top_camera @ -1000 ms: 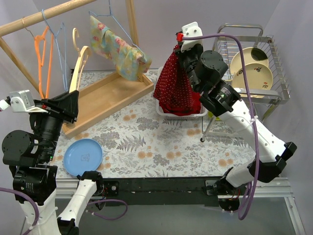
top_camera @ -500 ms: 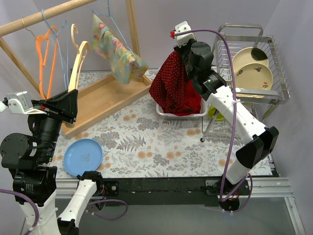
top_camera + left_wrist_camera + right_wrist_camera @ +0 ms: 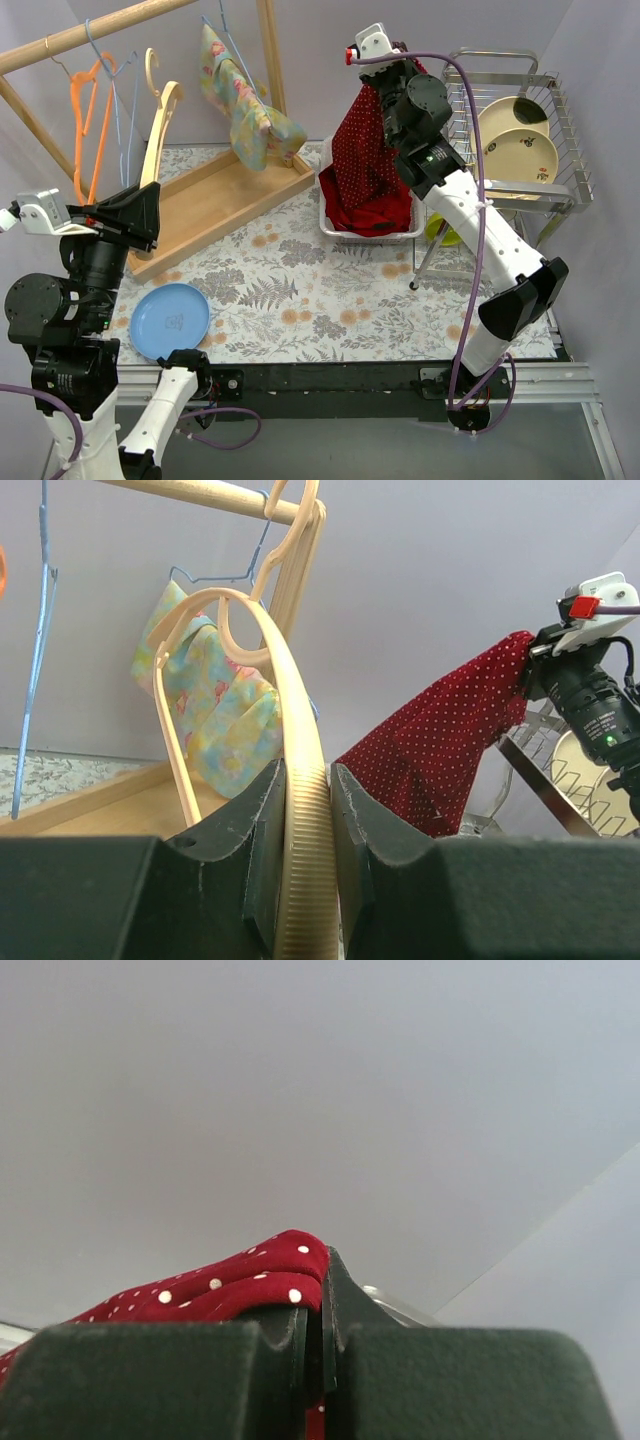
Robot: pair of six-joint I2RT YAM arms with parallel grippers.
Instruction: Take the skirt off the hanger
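Note:
The red white-dotted skirt (image 3: pixel 365 165) hangs from my right gripper (image 3: pixel 392 78), which is shut on its top edge high over the white basket (image 3: pixel 345 232); its lower part lies in the basket. The right wrist view shows the skirt (image 3: pixel 230 1285) pinched in that gripper (image 3: pixel 322 1310). My left gripper (image 3: pixel 148 205) is shut on the lower end of a bare cream hanger (image 3: pixel 160 130) held clear of the wooden rail (image 3: pixel 90 30). The left wrist view shows this hanger (image 3: pixel 300 780) clamped in my left gripper (image 3: pixel 307 850), with the skirt (image 3: pixel 450 730) apart from it at the right.
A floral garment (image 3: pixel 245 110) hangs on a blue wire hanger from the rail. An orange hanger (image 3: pixel 85 120) hangs at the left. A wooden tray (image 3: pixel 215 200) lies under the rail, a blue plate (image 3: pixel 168 318) at front left, a wire dish rack (image 3: pixel 520 140) with plates at right.
My right gripper has moved the skirt toward the back over the basket. The floral garment has swung slightly. The left gripper has stayed shut on the cream hanger.

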